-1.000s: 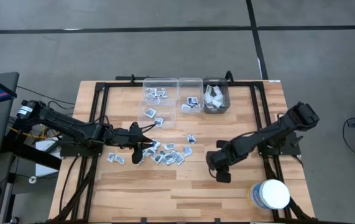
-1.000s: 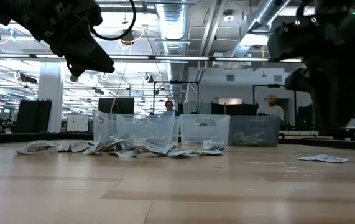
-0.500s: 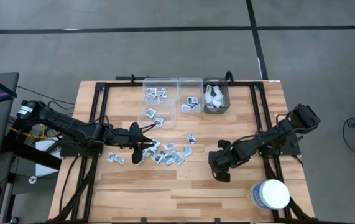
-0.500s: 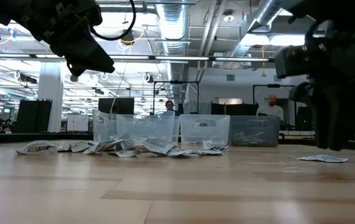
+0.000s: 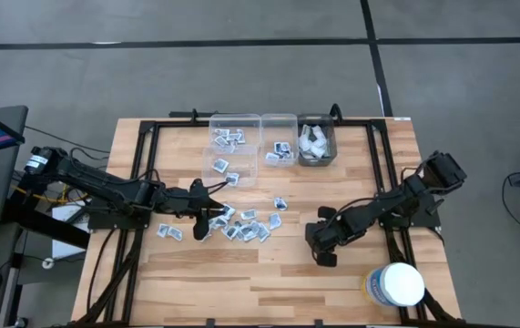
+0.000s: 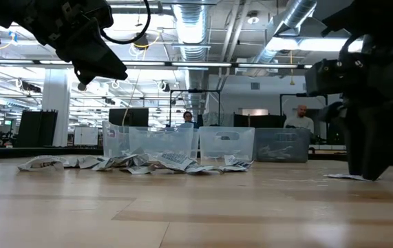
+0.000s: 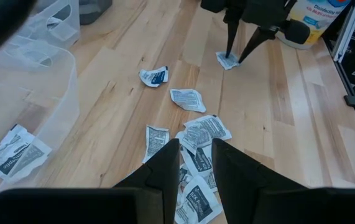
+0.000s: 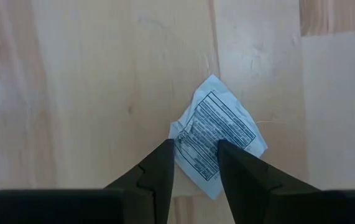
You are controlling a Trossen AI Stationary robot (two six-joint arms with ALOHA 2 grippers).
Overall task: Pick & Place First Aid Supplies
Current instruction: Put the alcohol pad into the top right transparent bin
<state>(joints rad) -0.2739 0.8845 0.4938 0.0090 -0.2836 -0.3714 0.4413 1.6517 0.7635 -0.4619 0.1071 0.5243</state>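
Where right hand (image 8: 193, 163) straddles packet (image 8: 217, 134), edge hidden

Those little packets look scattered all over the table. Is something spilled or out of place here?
Yes, somewhat. A loose pile of packets lies strewn mid-table, and one stray packet lies alone, apart from it, under the right pincer, its open fingers straddling it. The clear bins hold only a few.

Flat square packets (image 5: 241, 226) scattered mid-desk (image 5: 269, 273), some in clear bins (image 5: 241, 137); one lone packet (image 8: 217, 134) flat under right pincer (image 8: 194, 163).
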